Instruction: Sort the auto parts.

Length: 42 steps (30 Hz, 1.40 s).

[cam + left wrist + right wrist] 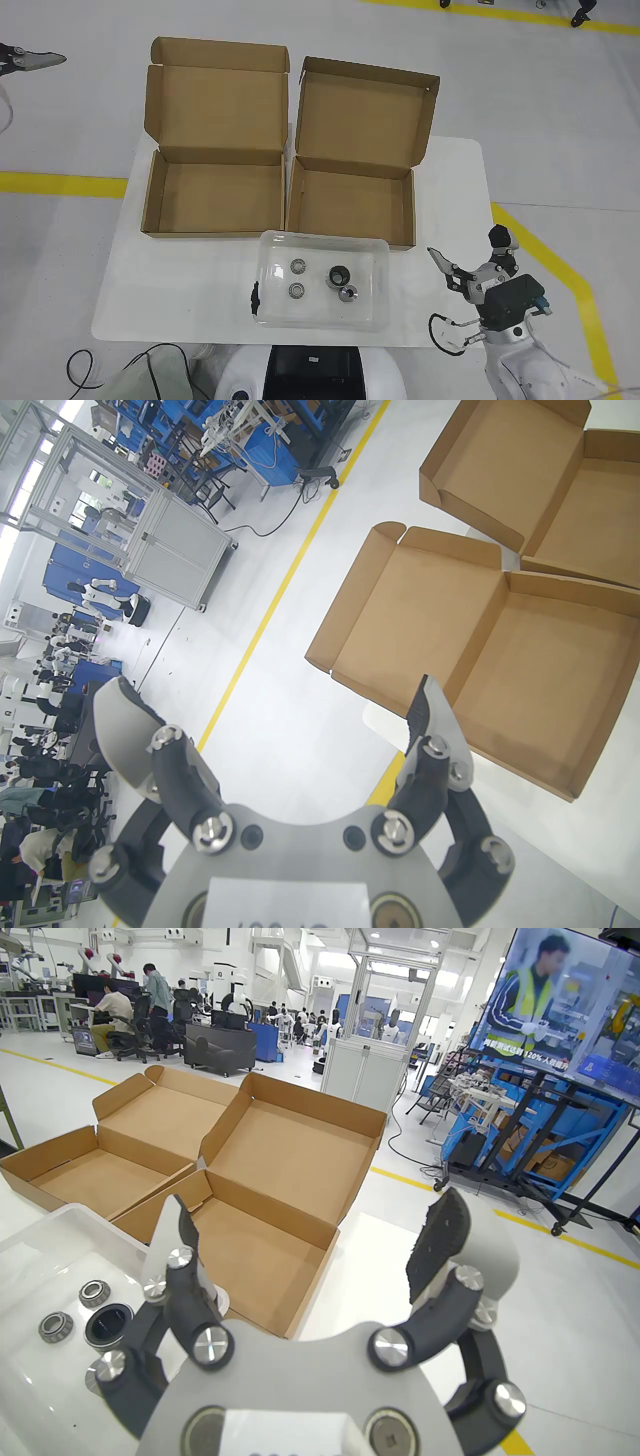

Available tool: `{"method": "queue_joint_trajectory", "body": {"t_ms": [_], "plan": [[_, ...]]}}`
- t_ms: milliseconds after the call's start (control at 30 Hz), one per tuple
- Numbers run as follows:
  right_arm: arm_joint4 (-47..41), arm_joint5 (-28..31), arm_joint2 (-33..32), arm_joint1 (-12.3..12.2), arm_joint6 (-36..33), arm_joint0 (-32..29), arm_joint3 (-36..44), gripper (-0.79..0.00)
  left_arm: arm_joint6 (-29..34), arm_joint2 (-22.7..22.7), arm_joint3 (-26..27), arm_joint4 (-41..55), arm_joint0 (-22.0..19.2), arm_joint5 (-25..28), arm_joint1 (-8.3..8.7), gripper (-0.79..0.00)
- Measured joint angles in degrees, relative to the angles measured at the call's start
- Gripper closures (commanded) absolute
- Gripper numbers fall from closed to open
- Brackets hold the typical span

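White matte bench (440, 190) standing on glossy grey floor (560, 100). Cardboard boxes (215, 195) lying open along far edge. Round steel auto parts (297, 290) sitting in clear plastic tray (372, 300), near edge. Left gripper (270, 687) and right gripper (310, 1208) both hanging released.

left gripper (272, 690): fingers spread wide, held far out left | right gripper (310, 1203): fingers spread wide, near body
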<state>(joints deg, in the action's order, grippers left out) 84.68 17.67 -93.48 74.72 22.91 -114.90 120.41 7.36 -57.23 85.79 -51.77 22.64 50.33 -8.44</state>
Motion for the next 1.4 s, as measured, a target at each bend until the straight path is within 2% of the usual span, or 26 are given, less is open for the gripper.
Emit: {"method": "queue_joint_trajectory", "body": {"t_ms": [467, 767, 1267, 1400], "plan": [[0.07, -0.02, 0.01, -0.01, -0.08, 0.04, -0.03, -0.785, 0.0, 0.0, 0.0, 0.0, 0.0, 0.0, 0.0, -0.785], [4.46, 2.44, 3.08, -0.42, -5.95, 2.38, 0.53, -0.785, 0.0, 0.0, 0.0, 0.0, 0.0, 0.0, 0.0, -0.785], [9.74, 9.64, 11.3, -1.04, -12.85, 12.01, -5.42, -0.785, 0.0, 0.0, 0.0, 0.0, 0.0, 0.0, 0.0, -0.785], [10.21, 13.6, 14.12, -1.24, -12.89, 14.88, -7.91, -0.785, 0.0, 0.0, 0.0, 0.0, 0.0, 0.0, 0.0, -0.785]]}}
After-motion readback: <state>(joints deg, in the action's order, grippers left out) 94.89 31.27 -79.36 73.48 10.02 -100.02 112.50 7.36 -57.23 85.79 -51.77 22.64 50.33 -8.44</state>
